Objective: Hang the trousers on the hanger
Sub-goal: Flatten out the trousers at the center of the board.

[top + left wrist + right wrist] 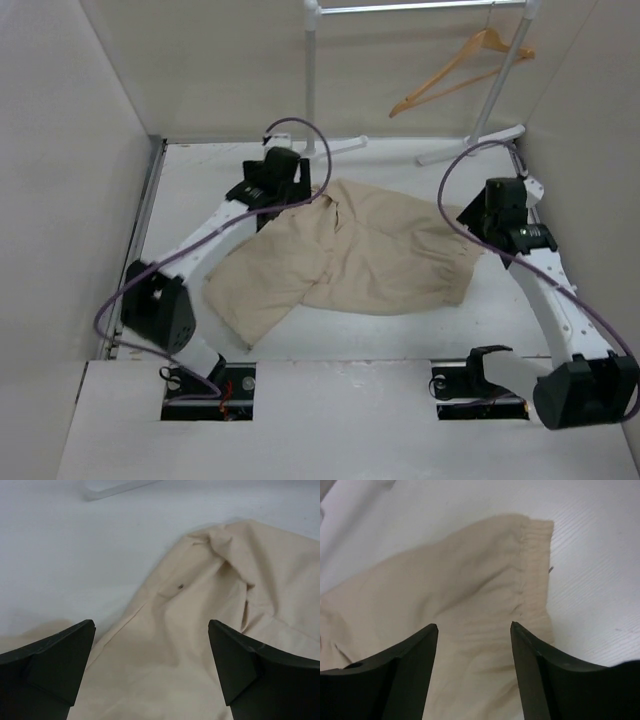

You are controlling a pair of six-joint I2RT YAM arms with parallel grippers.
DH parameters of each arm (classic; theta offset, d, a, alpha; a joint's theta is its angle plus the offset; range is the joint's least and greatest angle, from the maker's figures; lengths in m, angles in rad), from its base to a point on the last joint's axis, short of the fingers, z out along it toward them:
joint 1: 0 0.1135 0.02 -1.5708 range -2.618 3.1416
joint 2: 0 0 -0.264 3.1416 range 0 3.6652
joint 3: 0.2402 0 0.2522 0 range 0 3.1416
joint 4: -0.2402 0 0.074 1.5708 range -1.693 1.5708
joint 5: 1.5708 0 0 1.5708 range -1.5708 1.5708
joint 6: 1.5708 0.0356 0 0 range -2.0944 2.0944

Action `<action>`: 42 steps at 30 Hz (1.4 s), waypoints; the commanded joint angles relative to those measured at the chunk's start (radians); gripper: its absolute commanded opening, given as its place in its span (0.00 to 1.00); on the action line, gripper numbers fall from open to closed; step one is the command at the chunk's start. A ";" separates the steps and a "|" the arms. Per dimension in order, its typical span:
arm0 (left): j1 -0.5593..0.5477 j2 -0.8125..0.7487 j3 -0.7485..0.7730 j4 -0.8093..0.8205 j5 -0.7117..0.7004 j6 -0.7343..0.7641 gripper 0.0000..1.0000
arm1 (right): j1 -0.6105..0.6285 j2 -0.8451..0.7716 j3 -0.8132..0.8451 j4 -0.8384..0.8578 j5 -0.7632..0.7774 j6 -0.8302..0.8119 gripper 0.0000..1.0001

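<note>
The trousers (350,255) lay on the counter (400,335), long axis left to right, waist at the right end. The left tool (151,625) stood wide open and the right tool (474,625) partly open above them, gripping nothing. The hanger (455,70) hung tilted behind.

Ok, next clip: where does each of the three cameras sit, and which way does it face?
Top external: fixed above and behind the bases, looking down at the table, trousers and far hanger; shows the left arm and right arm.
Left wrist: on that wrist, looking down through the open left gripper at a trousers edge.
Right wrist: likewise, through the open right gripper at the gathered waistband.
Shared: all three show the trousers.
</note>
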 commanded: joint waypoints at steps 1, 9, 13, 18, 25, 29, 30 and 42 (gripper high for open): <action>0.098 -0.340 -0.308 0.014 -0.055 -0.126 1.00 | 0.163 -0.140 -0.173 0.064 -0.068 0.034 0.50; 0.154 -0.808 -0.652 -0.328 -0.072 -0.399 0.30 | 0.517 -0.319 -0.442 -0.006 -0.131 0.228 0.17; 0.281 -0.960 -0.790 -0.505 -0.061 -0.624 0.60 | 0.596 -0.285 -0.430 -0.008 -0.129 0.220 0.34; 0.476 -0.991 -0.944 -0.387 0.064 -0.708 0.73 | 0.606 -0.239 -0.393 0.006 -0.149 0.186 0.40; 0.502 -0.903 -1.094 -0.134 0.215 -0.726 0.50 | 0.600 -0.246 -0.379 0.012 -0.164 0.143 0.44; 0.528 -0.925 -1.143 -0.065 0.206 -0.715 0.35 | 0.605 -0.237 -0.377 0.046 -0.181 0.143 0.44; 0.542 -0.923 -1.152 -0.036 0.204 -0.711 0.29 | 0.611 -0.234 -0.376 0.056 -0.184 0.145 0.44; 0.438 -1.038 -0.791 -0.192 0.095 -0.668 0.01 | 0.626 -0.259 -0.371 0.075 -0.195 0.140 0.44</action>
